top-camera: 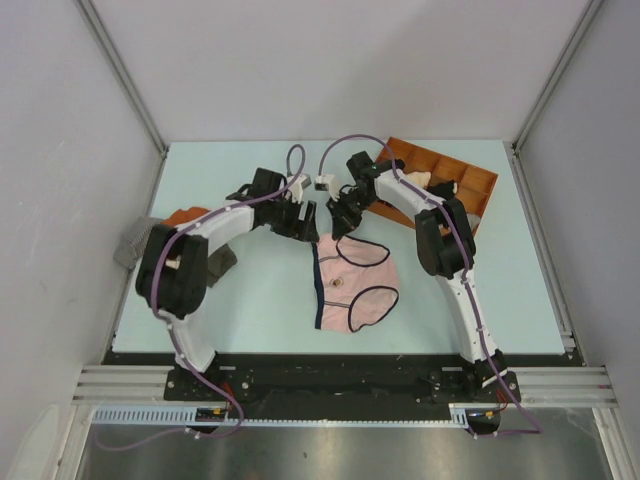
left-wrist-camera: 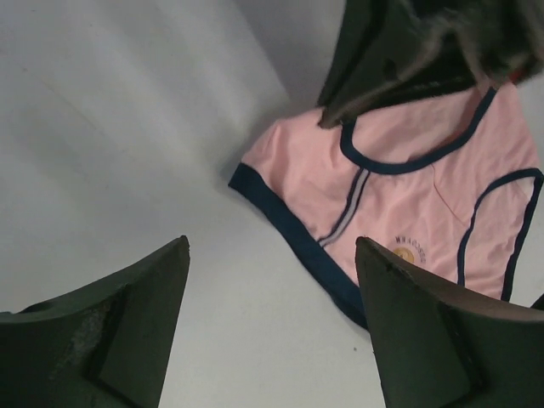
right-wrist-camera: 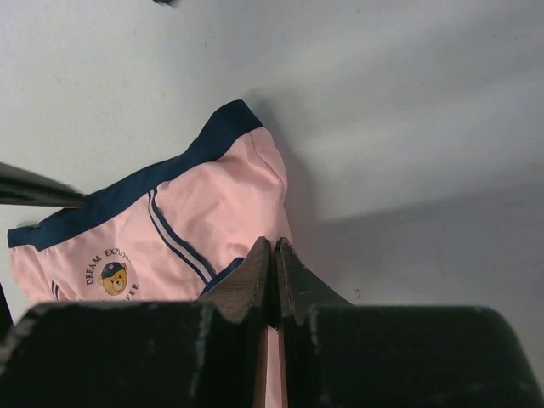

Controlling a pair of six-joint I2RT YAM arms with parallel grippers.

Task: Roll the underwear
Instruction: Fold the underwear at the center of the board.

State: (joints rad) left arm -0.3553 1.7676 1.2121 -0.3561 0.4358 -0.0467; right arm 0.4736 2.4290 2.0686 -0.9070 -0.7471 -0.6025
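The pink underwear point(top-camera: 355, 285) with navy edging lies mostly flat on the pale table point(top-camera: 240, 310), a bear print facing up. My right gripper point(top-camera: 343, 218) is at its far edge. In the right wrist view the gripper point(right-wrist-camera: 274, 242) is shut, with pink fabric point(right-wrist-camera: 195, 221) pinched between the fingers at a leg-hole edge. My left gripper point(top-camera: 305, 222) hangs open just left of it. In the left wrist view it point(left-wrist-camera: 270, 242) is empty over bare table, beside the waistband corner of the underwear point(left-wrist-camera: 408, 195). The right gripper point(left-wrist-camera: 399, 51) shows dark at the top there.
A brown compartment tray point(top-camera: 465, 185) lies tilted at the back right with a beige cloth point(top-camera: 420, 180) in it. An orange cloth point(top-camera: 185, 215) and a grey object point(top-camera: 135, 240) sit at the left edge, and a dark cloth point(top-camera: 222, 262) lies by the left arm.
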